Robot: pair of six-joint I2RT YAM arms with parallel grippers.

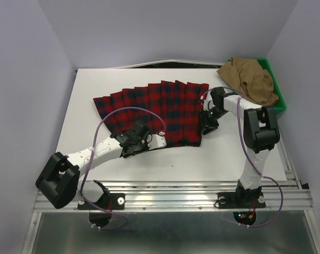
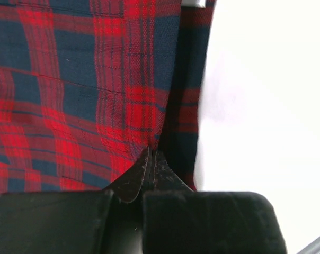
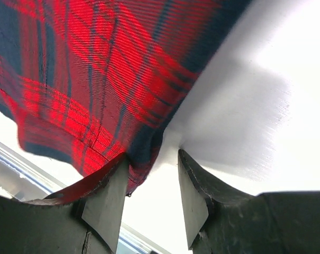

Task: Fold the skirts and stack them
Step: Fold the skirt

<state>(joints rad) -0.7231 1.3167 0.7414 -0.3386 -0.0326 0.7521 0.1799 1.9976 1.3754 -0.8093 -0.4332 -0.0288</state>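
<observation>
The red plaid skirt lies spread flat and fanned out on the white table. My left gripper is at its near edge and is shut, pinching a fold of the plaid cloth at its fingertips. My right gripper is at the skirt's right edge and is open. The plaid hem lies under its left finger, and the right finger rests over bare table. The tan-brown skirt lies crumpled in the green tray at the back right.
The white table is bare in front of the skirt. Grey walls enclose the back and both sides. A metal rail with the arm bases runs along the near edge.
</observation>
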